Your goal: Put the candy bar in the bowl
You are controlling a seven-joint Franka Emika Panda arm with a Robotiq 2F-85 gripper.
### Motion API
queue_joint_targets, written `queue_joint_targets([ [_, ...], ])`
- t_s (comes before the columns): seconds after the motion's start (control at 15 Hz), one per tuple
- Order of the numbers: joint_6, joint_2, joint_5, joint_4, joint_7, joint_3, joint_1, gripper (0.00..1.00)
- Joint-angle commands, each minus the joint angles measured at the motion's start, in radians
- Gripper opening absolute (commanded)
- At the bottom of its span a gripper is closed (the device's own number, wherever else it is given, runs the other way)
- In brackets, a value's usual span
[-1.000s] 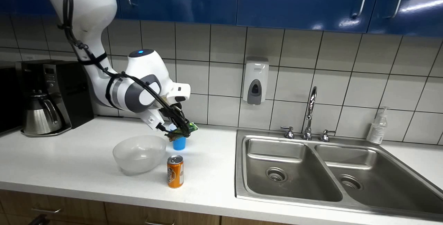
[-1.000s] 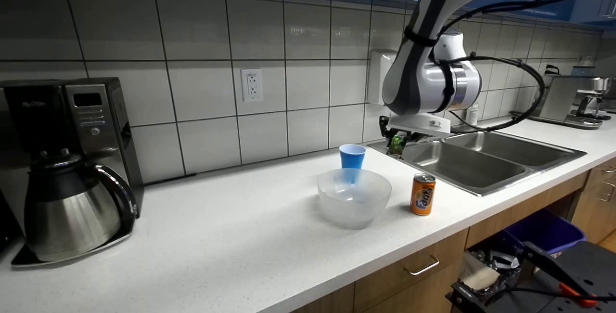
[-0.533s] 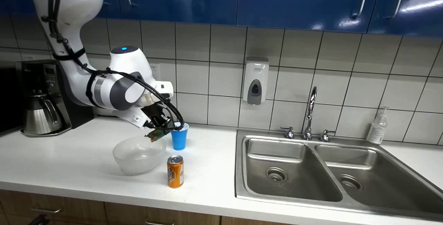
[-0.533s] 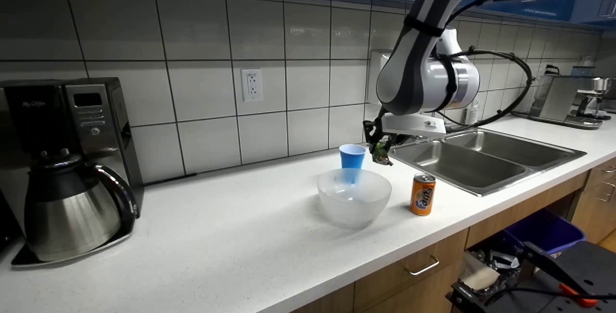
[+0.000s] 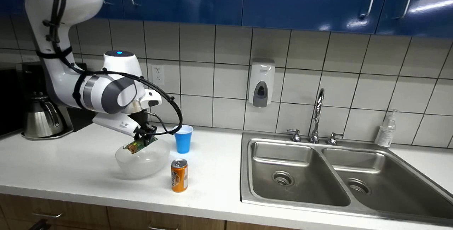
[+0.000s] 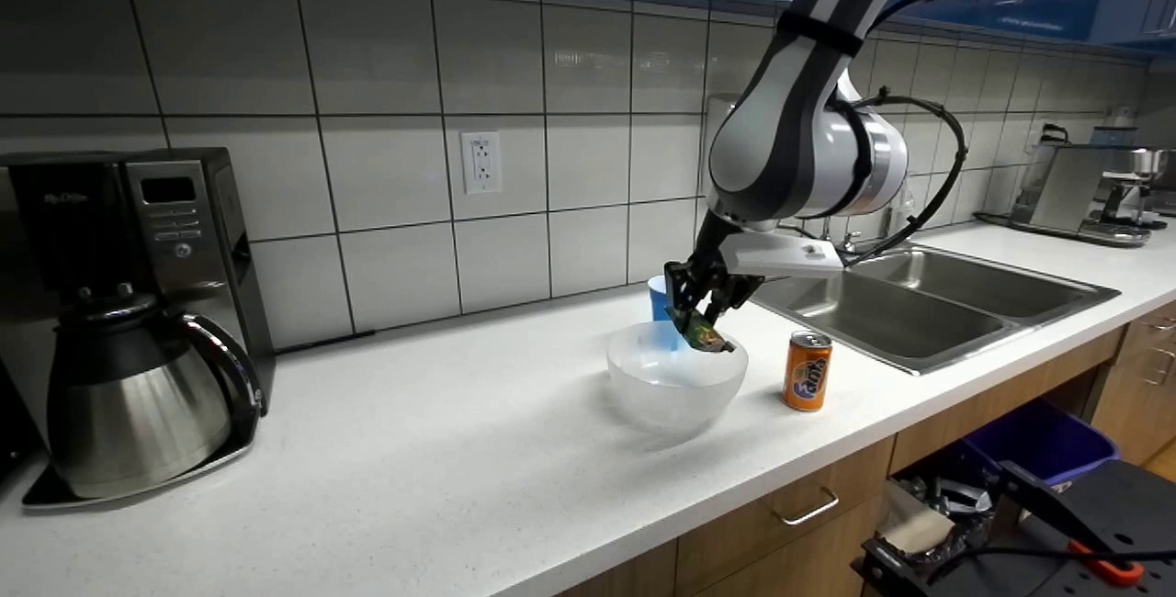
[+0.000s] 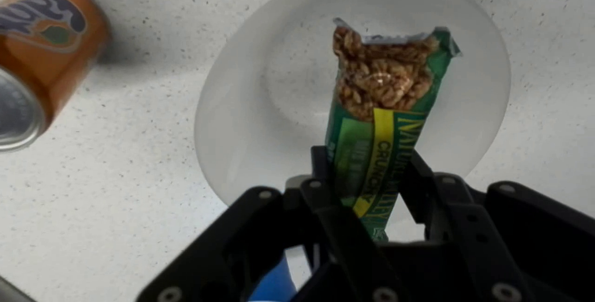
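Note:
The candy bar, in a green wrapper with a yellow stripe, shows in the wrist view (image 7: 388,93) and in both exterior views (image 5: 134,147) (image 6: 706,336). My gripper (image 7: 367,167) is shut on it, with a black finger against each long side. In both exterior views the gripper (image 5: 144,138) (image 6: 698,303) points down over the bowl (image 5: 141,166) (image 6: 675,399). The bowl is wide, round and whitish translucent, and stands on the counter. In the wrist view the bar lies across the bowl's opening (image 7: 237,121). The bar is near rim height, tilted, with its lower end towards the opening.
An orange can (image 5: 179,177) (image 6: 807,375) (image 7: 51,51) stands close beside the bowl. A blue cup (image 5: 183,141) (image 6: 658,298) stands behind it, partly hidden by the gripper in an exterior view. A double sink (image 5: 246,173) and a coffee maker (image 6: 138,395) flank the counter area.
My gripper has carried the candy bar from beside the blue cup to over the bowl, moving left and down in both exterior views. The bowl, can and cup have not moved.

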State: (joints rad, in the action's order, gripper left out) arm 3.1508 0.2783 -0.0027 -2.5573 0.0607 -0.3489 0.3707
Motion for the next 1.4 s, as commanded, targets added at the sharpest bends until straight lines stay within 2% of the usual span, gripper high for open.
queue_joint_targets([
  [0.0, -0.07, 0.01, -0.006, 0.007, -0.093, -0.086, 0.119, 0.15],
  [0.2, -0.113, 0.017, -0.006, 0.012, -0.14, -0.094, 0.151, 0.15],
  [0.4, -0.144, 0.016, -0.009, 0.016, -0.165, -0.078, 0.149, 0.15],
  [0.47, -0.149, 0.015, -0.013, 0.015, -0.167, -0.07, 0.142, 0.65],
  [0.53, -0.156, 0.011, 0.057, 0.019, -0.222, -0.022, 0.08, 0.66],
  [0.87, -0.163, 0.01, 0.088, 0.023, -0.273, 0.033, 0.026, 1.0],
  [1.13, -0.172, 0.006, 0.091, 0.027, -0.287, 0.067, -0.009, 1.0],
  [1.33, -0.162, -0.014, 0.106, 0.012, -0.303, 0.058, -0.007, 1.0],
])
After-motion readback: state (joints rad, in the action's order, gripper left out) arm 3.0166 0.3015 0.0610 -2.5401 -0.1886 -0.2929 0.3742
